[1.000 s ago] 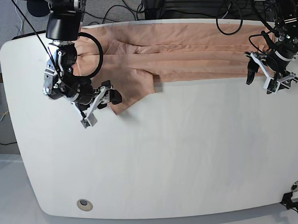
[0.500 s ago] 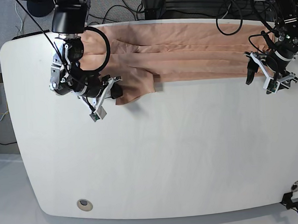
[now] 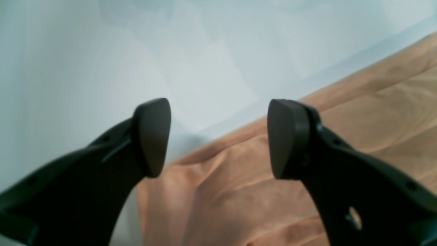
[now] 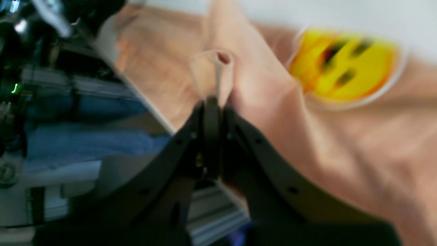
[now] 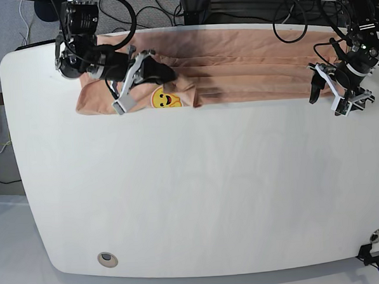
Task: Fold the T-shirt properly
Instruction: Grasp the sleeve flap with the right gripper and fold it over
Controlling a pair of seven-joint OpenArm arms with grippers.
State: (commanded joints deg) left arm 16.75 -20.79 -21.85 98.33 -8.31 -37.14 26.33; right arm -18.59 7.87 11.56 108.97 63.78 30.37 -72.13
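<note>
Peach-pink cotton, the T-shirt (image 5: pixel 236 69) lies as a long band along the far edge of the table (image 5: pixel 198 192), stretched between my two grippers. My right gripper (image 4: pixel 211 102) is clamped tight on a small fold of the cloth, its tips pressed together with a loop of fabric poking out just past them; the yellow smiley print (image 4: pixel 344 68) sits just beside that pinch, facing up. My left gripper (image 3: pixel 218 136) is spread wide and holds nothing; the shirt's end lies under and just beyond its tips, with bare table to one side.

I judge the risks as these. My pinch takes only a narrow bit of cloth, so a quick pull could slip it free and drop the turned-over flap in a crumple. The flap around the print already looks bunched in the base view, and laying it down like this would press in creases. With my left gripper not holding its end, any tug from my right could drag the whole band sideways, or off the far edge.
</note>
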